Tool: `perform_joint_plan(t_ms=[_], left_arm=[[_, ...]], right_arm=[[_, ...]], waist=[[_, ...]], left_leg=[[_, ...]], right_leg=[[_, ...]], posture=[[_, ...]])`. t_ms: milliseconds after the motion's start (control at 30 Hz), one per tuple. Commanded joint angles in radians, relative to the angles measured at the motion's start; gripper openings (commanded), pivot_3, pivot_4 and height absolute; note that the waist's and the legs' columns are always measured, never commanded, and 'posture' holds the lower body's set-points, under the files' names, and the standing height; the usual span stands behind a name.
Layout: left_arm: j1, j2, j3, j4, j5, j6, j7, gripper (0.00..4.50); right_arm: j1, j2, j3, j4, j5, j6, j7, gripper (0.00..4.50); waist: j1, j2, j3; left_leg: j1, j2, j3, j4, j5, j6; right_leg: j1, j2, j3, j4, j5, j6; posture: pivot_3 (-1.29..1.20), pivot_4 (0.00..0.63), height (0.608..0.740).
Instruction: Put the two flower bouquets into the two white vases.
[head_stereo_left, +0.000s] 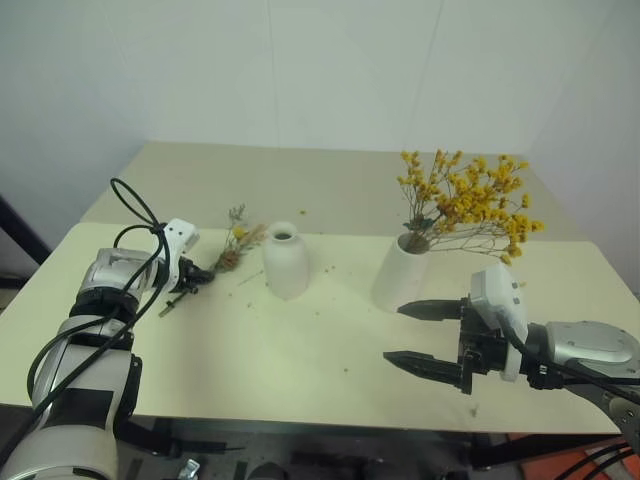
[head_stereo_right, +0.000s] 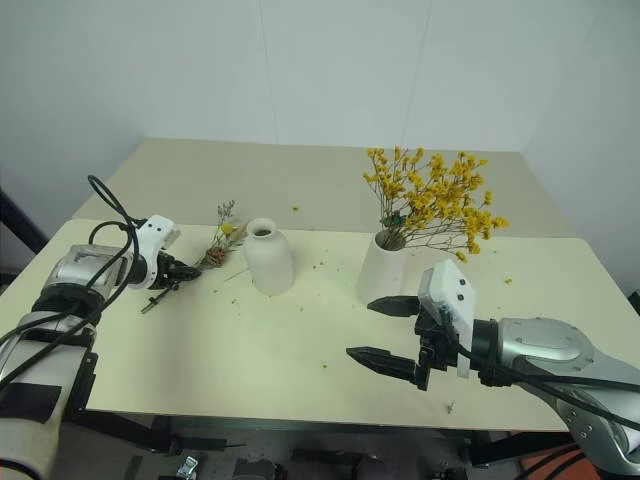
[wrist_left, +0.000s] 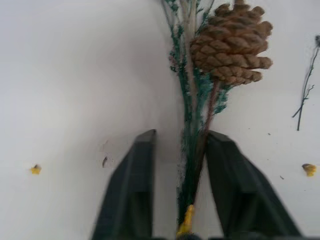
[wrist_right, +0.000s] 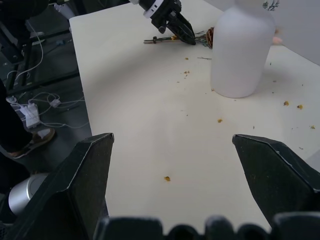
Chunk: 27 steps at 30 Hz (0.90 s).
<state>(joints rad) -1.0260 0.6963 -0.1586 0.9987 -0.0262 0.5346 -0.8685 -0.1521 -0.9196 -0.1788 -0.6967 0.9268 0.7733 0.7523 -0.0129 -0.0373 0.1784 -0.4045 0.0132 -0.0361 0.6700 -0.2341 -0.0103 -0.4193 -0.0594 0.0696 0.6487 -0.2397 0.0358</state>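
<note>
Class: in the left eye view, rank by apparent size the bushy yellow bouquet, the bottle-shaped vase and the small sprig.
1. bushy yellow bouquet
2. bottle-shaped vase
3. small sprig

All sit at similar depth, so the ranking looks fair.

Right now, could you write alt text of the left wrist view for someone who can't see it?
Two black fingers flank the thin green stems of a small dried sprig lying on a pale cream table. A brown pine cone sits further up the stems, with yellow petal crumbs scattered around.
</note>
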Motion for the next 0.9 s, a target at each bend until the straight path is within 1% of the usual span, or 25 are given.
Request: perform_joint_plan(t_ms=[33,67,200,300,367,433,500,600,700,767,867,900], left_arm=[[0.007,-0.021,-0.027,0.063,0.057,-0.002,-0.001,0.21],[0.006,-0.022,-0.023,0.067,0.061,-0.005,-0.003,0.02],[0.004,-0.019,-0.005,0.065,0.074,-0.01,0.012,0.02],[-0.007,-0.017,0.057,0.062,0.057,-0.021,0.12,0.02],[-0.006,-0.01,0.126,0.028,0.017,-0.048,0.172,0.02],[0.006,0.006,0.193,-0.054,-0.03,-0.057,0.172,0.02],[0.025,0.021,0.258,-0.172,-0.094,-0.022,0.127,0.02],[0.057,0.013,0.341,-0.352,-0.186,0.014,0.11,0.02],[0.096,-0.038,0.429,-0.508,-0.261,-0.071,0.15,0.02],[0.093,-0.063,0.476,-0.581,-0.317,-0.082,0.154,0.02],[0.084,-0.122,0.547,-0.623,-0.377,-0.259,0.153,0.02],[0.07,-0.135,0.563,-0.618,-0.397,-0.284,0.152,0.02]], right_arm=[[-0.014,-0.009,-0.025,-0.019,0.008,0.004,-0.01,4.5],[-0.014,-0.008,-0.025,-0.019,0.008,0.004,-0.012,4.5],[-0.012,-0.007,-0.025,-0.022,0.011,0.003,-0.019,4.5],[-0.012,-0.005,-0.024,-0.023,0.01,0.002,-0.023,4.5],[-0.011,-0.004,-0.024,-0.024,0.009,0.0,-0.024,4.5],[-0.009,-0.003,-0.023,-0.025,0.005,-0.004,-0.026,4.5],[-0.01,-0.003,-0.022,-0.024,-0.001,-0.01,-0.024,4.5],[-0.011,0.002,-0.018,-0.02,-0.018,-0.032,-0.012,4.5],[-0.013,0.016,-0.012,-0.016,-0.045,-0.059,-0.002,4.5],[-0.011,0.027,-0.006,-0.017,-0.068,-0.076,0.0,4.5],[-0.003,0.045,0.0,-0.022,-0.095,-0.094,-0.002,4.5],[0.003,0.051,0.0,-0.026,-0.104,-0.1,-0.005,4.5]], waist=[[0.0,0.0,-0.003],[0.0,0.0,-0.004],[-0.002,0.0,-0.005],[-0.003,0.0,-0.004],[-0.006,0.0,-0.004],[-0.009,-0.001,-0.004],[-0.008,-0.002,-0.003],[-0.004,-0.002,-0.003],[0.002,-0.002,-0.003],[0.005,-0.003,-0.003],[0.004,-0.003,-0.003],[0.002,-0.002,-0.003]], left_leg=[[0.0,0.0,0.0,0.0,0.0,0.0],[0.001,0.0,0.0,0.0,0.0,0.0],[0.006,0.0,0.0,0.0,0.0,0.0],[0.009,0.0,0.0,0.0,0.0,0.0],[0.01,0.001,0.0,0.0,0.0,0.0],[0.01,0.001,-0.001,0.0,0.0,0.0],[0.007,0.001,-0.001,0.0,0.0,0.0],[-0.004,0.001,-0.002,0.003,0.0,0.0],[-0.006,0.001,-0.003,0.005,0.0,0.0],[-0.005,0.0,-0.003,0.006,0.0,0.0],[-0.005,0.0,-0.003,0.008,0.0,0.0],[-0.004,0.0,-0.003,0.008,0.0,0.0]], right_leg=[[0.0,0.0,0.0,0.0,0.0,0.0],[0.001,0.0,0.0,0.0,0.0,0.0],[0.006,0.0,0.0,0.0,0.0,0.0],[0.01,0.0,0.0,0.0,-0.001,0.001],[0.011,0.001,0.0,0.0,-0.001,0.002],[0.011,0.001,0.0,-0.001,-0.001,0.001],[0.008,0.001,0.0,-0.001,0.0,0.001],[-0.003,0.0,-0.001,0.001,0.001,0.0],[-0.003,0.0,-0.001,0.001,0.001,0.0],[-0.002,-0.001,-0.001,0.001,0.001,0.001],[-0.001,-0.001,-0.001,0.001,0.003,0.001],[-0.001,-0.001,-0.001,0.0,0.003,0.001]], posture=[[0.0,0.15,0.74],[0.0,0.15,0.74],[0.0,0.15,0.74],[0.0,0.15,0.74],[0.0,0.15,0.74],[0.0,0.15,0.74],[0.0,0.15,0.74],[0.0,0.15,0.74],[0.0,0.15,0.74],[0.0,0.15,0.74],[0.0,0.15,0.74],[0.0,0.15,0.74]])
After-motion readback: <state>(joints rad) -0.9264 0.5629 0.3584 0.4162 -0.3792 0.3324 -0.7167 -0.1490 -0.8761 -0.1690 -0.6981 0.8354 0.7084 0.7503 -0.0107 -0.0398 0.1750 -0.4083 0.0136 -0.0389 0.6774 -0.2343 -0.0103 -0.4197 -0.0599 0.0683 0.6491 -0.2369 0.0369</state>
